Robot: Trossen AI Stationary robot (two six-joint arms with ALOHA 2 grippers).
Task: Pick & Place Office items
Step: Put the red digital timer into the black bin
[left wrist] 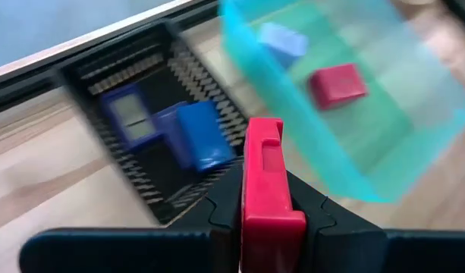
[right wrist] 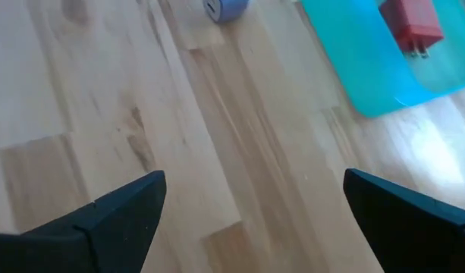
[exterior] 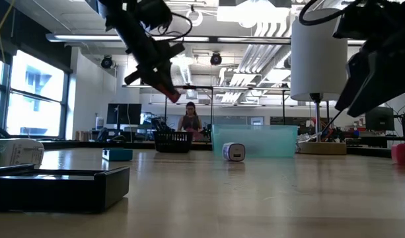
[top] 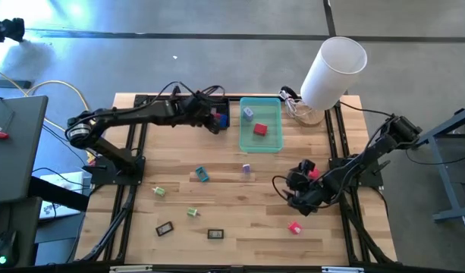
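Observation:
My left gripper (top: 215, 121) hangs above the table's far side, over the small black tray (top: 219, 112) beside the translucent teal tray (top: 260, 140), shut on a red piece (left wrist: 264, 174). The black tray holds blue pieces (left wrist: 196, 135). A red piece (top: 260, 130) and a pale purple one (top: 248, 112) lie in the teal tray. My right gripper (right wrist: 255, 212) is open above bare wood at the right (top: 296, 199). Loose on the table are teal (top: 202, 174), purple (top: 246, 168), green (top: 158, 191), black (top: 164, 227) and pink-red (top: 294, 227) pieces. My left gripper pinches the red piece between its two fingers (left wrist: 217, 216), at the piece's lower half. The piece sticks out forward past the fingertips. In the low view it is lifted clear of the table, slanting down below the fingers (exterior: 170, 92).
A tall white cylinder (top: 333, 70) stands at the far right corner beside a coiled cord (top: 304, 114). Another red piece (top: 314, 173) lies close to my right arm. More small pieces (top: 193, 212), (top: 215, 233) sit toward the near edge. A person (exterior: 190, 122) is in the room beyond.

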